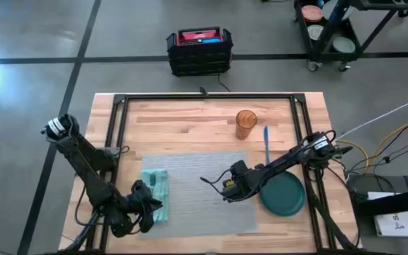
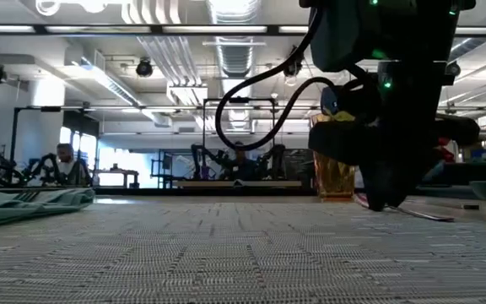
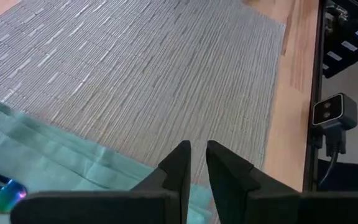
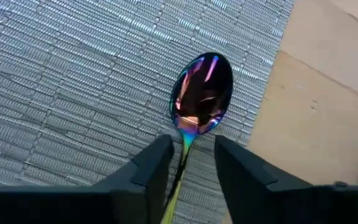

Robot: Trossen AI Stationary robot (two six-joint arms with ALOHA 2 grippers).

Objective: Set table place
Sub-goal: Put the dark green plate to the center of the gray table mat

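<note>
Right gripper is open around the handle of an iridescent spoon, bowl resting on the mat near its plate-side edge; the green plate sits on the table just off that edge. Left gripper waits, fingers nearly together, over the teal napkin at the mat's opposite edge. Judgement: lay the spoon flat and parallel to the mat's edge, leaving room for the plate.
</note>
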